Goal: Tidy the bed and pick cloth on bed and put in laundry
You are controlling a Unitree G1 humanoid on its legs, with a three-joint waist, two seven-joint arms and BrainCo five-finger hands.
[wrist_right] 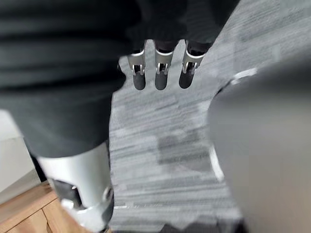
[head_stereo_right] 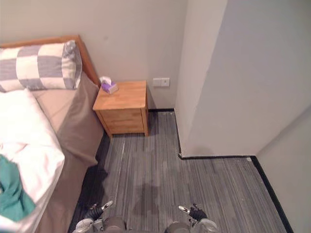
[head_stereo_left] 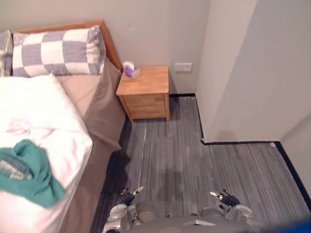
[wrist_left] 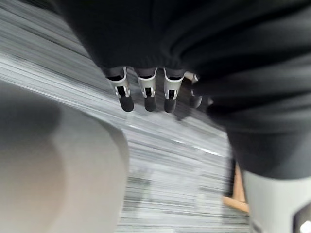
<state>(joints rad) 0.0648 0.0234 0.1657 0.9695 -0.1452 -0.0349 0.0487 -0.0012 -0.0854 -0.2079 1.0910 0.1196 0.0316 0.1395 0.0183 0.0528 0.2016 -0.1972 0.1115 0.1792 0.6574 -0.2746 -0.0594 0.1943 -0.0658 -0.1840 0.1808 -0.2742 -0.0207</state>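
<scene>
Green cloth (head_stereo_left: 34,177) lay untouched on the white blanket (head_stereo_left: 43,111) of the bed (head_stereo_left: 99,104). Left hand (wrist_left: 145,92) and right hand (wrist_right: 161,73) hung empty, fingers relaxed. Next it probably needed turning and reaching to the cloth.

I have the bed (head_stereo_left: 112,48) on my left, its tan sheet (head_stereo_left: 99,109) bare along the side edge. A checkered pillow (head_stereo_left: 58,52) lies across the head end. A rumpled white duvet (head_stereo_left: 43,116) covers the rest, out to the side edge. A green cloth (head_stereo_left: 29,172) lies crumpled on the duvet near that edge, toward the foot. By the bed's head corner a nightstand (head_stereo_left: 148,85) stands on the grey floor (head_stereo_left: 194,160), with a tissue box (head_stereo_left: 130,71) at its back corner nearest the bed.
</scene>
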